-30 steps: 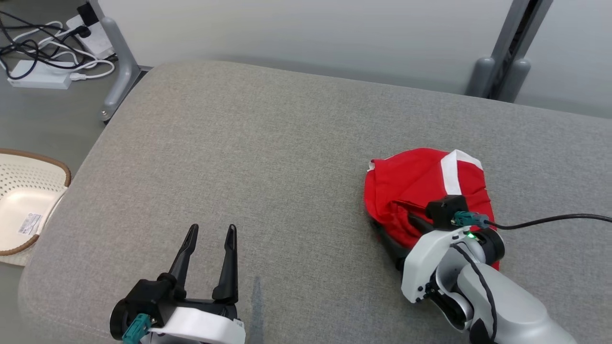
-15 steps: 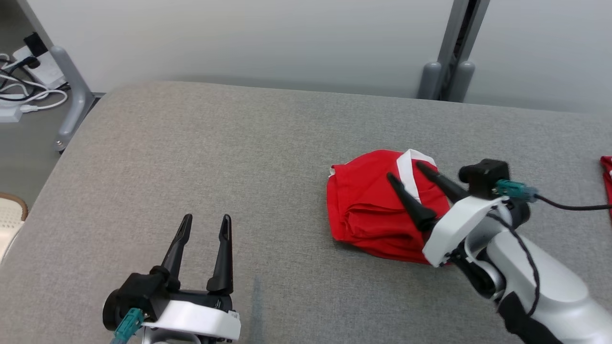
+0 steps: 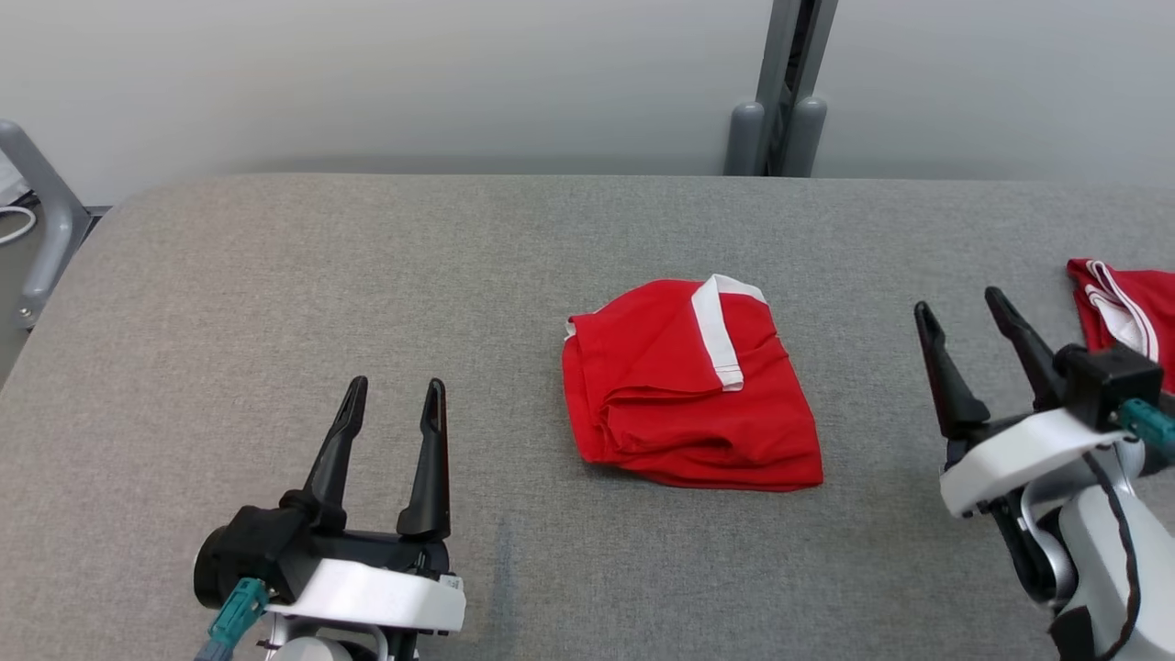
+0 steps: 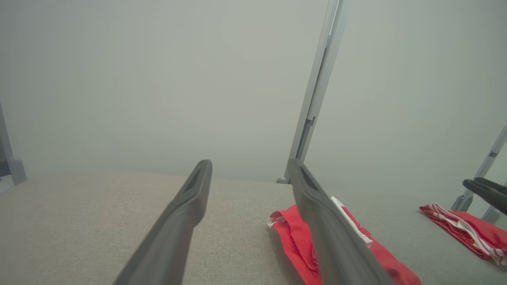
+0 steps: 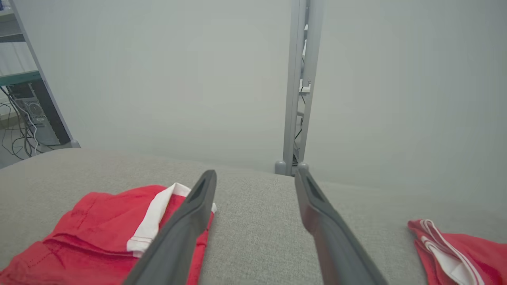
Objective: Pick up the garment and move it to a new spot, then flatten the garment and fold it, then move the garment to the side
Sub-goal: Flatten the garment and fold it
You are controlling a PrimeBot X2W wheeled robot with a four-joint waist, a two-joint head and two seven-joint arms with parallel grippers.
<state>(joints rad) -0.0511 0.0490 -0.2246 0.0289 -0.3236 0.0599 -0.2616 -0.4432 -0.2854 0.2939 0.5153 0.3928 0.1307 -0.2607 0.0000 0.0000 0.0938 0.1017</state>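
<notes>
**A:** What's the layout?

**B:** On the grey padded table (image 3: pixel 321 275), the red garment (image 3: pixel 688 395) lies folded near the middle, with nothing touching it. A second red cloth (image 3: pixel 1124 308) lies at the right edge.

**A:** And the grippers?

**B:** The left gripper (image 3: pixel 397 384) and right gripper (image 3: pixel 956 301) are both spread wide and empty, one on each side of the garment.

**A:** What could go wrong?

**B:** Moving it aside looks like what's left. A pinch on the top layer alone would probably pull the fold open. The right gripper is also near the second cloth, so it might snag that instead.
</notes>
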